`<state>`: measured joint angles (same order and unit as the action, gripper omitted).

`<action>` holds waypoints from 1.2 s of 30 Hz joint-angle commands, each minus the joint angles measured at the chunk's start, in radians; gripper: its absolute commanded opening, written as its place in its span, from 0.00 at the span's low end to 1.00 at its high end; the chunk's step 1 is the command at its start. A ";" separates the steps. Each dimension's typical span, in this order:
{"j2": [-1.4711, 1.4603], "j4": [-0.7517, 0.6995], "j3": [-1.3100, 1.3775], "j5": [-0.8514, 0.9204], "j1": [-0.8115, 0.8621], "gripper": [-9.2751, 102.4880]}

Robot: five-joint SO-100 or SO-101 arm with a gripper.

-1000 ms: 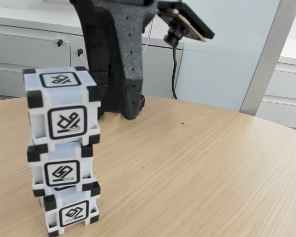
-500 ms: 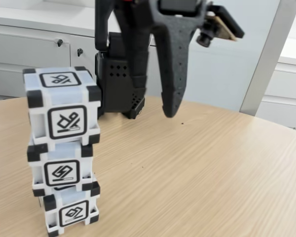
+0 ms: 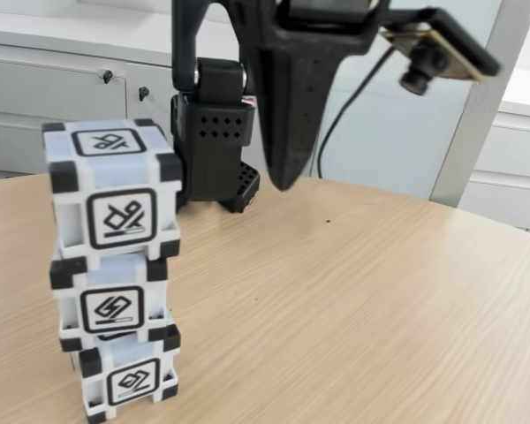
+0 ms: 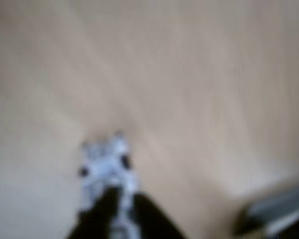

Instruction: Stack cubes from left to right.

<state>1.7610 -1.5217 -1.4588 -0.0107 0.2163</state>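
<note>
1. Fixed view first: the three cubes stand as one column at the left edge of the table — top cube, middle cube, bottom cube; each sits a little offset on the one below, yet the column is upright.
2. My claw hangs above the table, well to the right of the column and touching nothing; a second ago it was low behind the stack, half a second ago it had swung out to the right, and now it is raised and drawn back toward my base.
3. From this side its fingers overlap into one dark wedge, so I cannot tell whether they are parted or closed; clearly nothing is held.
4. Wrist view is badly blurred by motion; I make out the stack as a pale blob with dark corners just beyond my dark fingertips, and bare wood around it.
5. The column itself has not shifted across these moments — I judge the stacking done and my arm simply withdrawing; the one risk is the slight stagger of the cubes.
</note>
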 commanded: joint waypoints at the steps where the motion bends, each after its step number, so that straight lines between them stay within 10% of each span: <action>1: 0.025 0.043 0.006 -0.012 0.008 0.08; 36: 1.046 0.029 0.003 -0.115 -0.011 0.08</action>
<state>2.7627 -1.4895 -1.4573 -0.1150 0.2040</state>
